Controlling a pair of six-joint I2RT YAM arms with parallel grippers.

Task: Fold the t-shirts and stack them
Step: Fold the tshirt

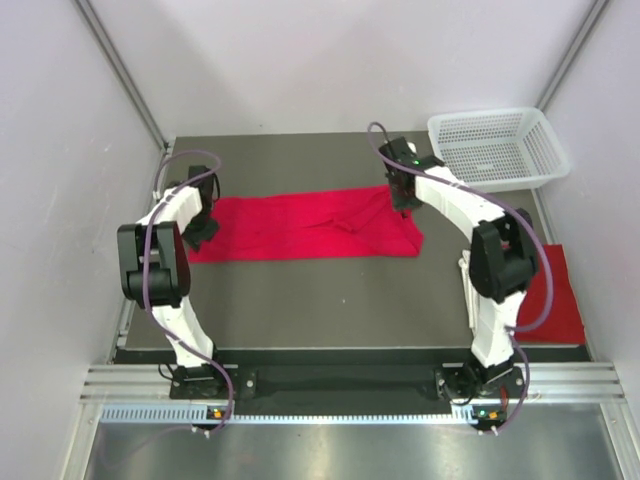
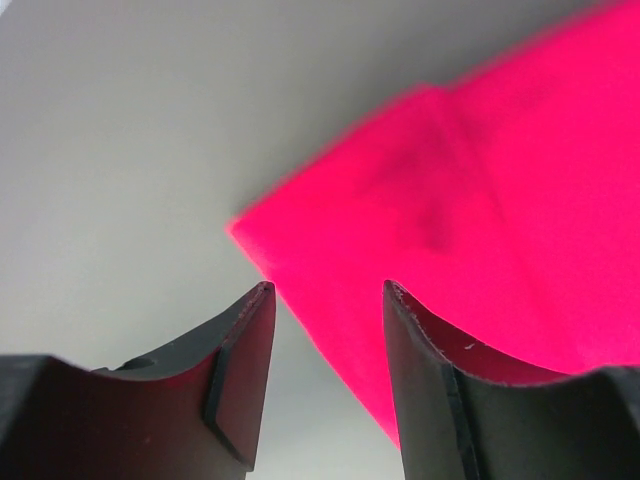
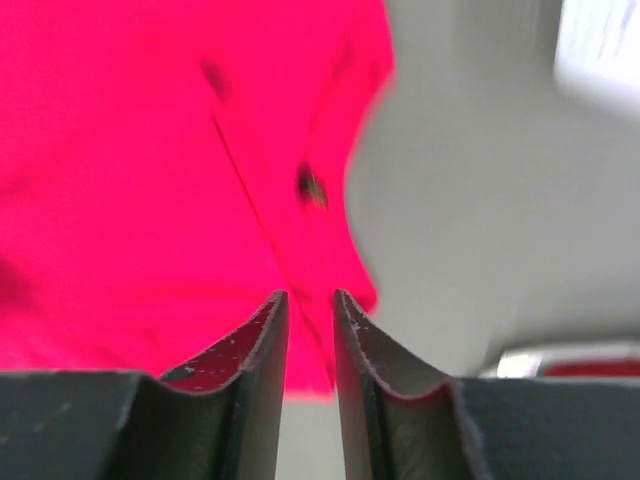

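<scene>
A red t-shirt (image 1: 300, 225) lies folded into a long band across the middle of the dark table. Its right end is rumpled. My left gripper (image 1: 203, 232) hovers at the band's left end. In the left wrist view it (image 2: 327, 290) is open and empty, and a corner of the cloth (image 2: 450, 230) lies just ahead between the fingers. My right gripper (image 1: 404, 200) is over the band's far right end. In the right wrist view it (image 3: 310, 295) has its jaws a narrow gap apart above the cloth (image 3: 150, 180), clamping nothing. A second red t-shirt (image 1: 555, 295) lies folded at the right edge.
A white mesh basket (image 1: 500, 148) stands at the back right corner, partly off the table (image 1: 330, 295). Grey walls close in on the left, back and right. The arm bases sit on the rail at the near edge.
</scene>
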